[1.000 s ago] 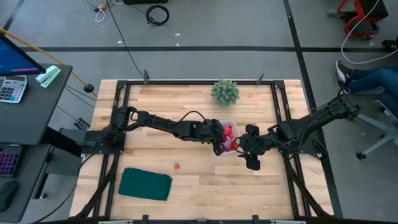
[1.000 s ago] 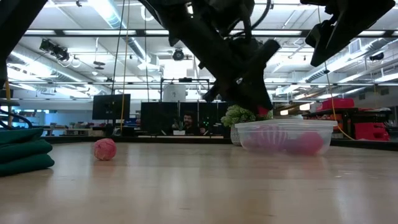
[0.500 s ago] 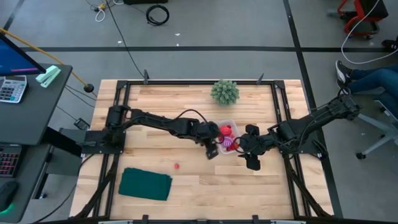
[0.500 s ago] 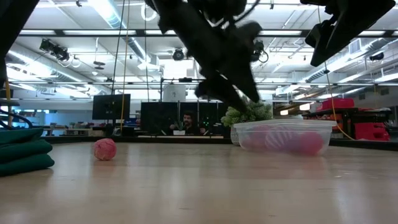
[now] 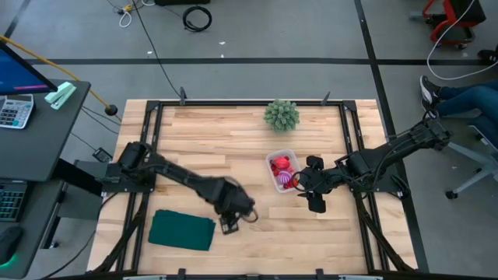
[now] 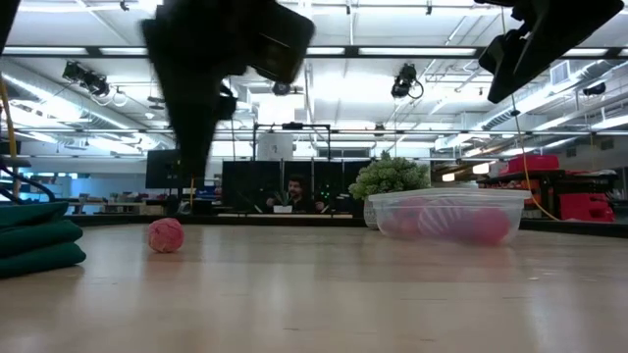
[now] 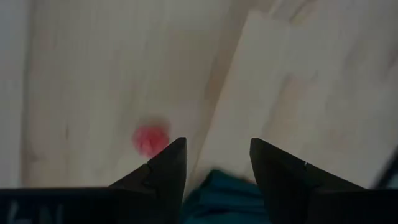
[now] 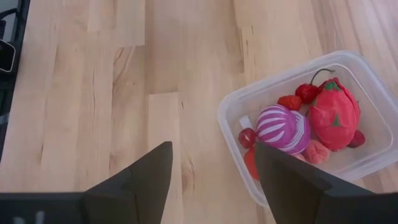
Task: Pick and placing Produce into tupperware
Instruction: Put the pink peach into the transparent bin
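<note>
Small red berry-like ball point(image 6: 165, 235) sits alone on the wooden table point(image 6: 324, 294); clear plastic rectangular tub point(image 6: 451, 215) holds pink pieces.

Our left gripper point(image 5: 228, 224) has left the tub point(image 5: 272, 178), swung back across the table, and now hangs w/ fingers apart just past the loose red berry point(image 7: 149, 139), green cloth point(image 5: 181, 231) beside it. In the low view the arm no longer blocks the tub; contents show clear.
</note>
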Controlling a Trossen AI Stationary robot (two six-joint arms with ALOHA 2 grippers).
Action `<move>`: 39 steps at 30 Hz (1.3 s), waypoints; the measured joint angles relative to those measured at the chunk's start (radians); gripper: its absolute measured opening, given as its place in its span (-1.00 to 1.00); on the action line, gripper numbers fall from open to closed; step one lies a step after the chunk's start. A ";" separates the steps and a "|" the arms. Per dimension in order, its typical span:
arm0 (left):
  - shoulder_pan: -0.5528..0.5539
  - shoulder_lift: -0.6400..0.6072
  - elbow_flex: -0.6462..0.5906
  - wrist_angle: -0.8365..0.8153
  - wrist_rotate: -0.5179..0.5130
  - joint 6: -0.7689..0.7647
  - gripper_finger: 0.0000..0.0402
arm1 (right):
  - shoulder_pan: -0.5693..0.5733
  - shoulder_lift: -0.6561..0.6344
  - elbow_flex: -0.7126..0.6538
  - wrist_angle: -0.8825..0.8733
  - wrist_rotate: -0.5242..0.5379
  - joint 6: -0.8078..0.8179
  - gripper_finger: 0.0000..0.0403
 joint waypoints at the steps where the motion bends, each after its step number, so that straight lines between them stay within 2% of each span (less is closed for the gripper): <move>1: -0.019 0.001 0.000 -0.012 -0.034 -0.007 -0.08 | 0.000 0.000 0.000 0.001 0.000 0.000 0.17; 6: -0.083 0.001 -0.003 -0.088 -0.228 -0.081 0.02 | 0.000 0.000 0.000 0.006 0.000 0.006 0.17; 13: -0.089 0.002 -0.102 0.001 -0.244 -0.263 0.18 | 0.000 0.000 0.000 0.007 0.000 0.019 0.17; 20: -0.086 0.002 -0.198 0.090 -0.247 -0.339 0.14 | 0.000 0.000 0.000 0.006 0.000 0.018 0.17; 27: -0.086 0.002 -0.244 0.179 -0.247 -0.340 0.00 | 0.000 0.000 0.000 0.006 0.000 0.017 0.17; 35: -0.081 0.002 -0.246 0.219 -0.245 -0.336 -0.38 | 0.000 0.000 0.000 0.006 0.000 0.016 0.17; 39: -0.056 0.006 -0.228 0.302 -0.257 -0.326 -0.54 | 0.000 0.000 0.000 0.006 0.000 0.016 0.17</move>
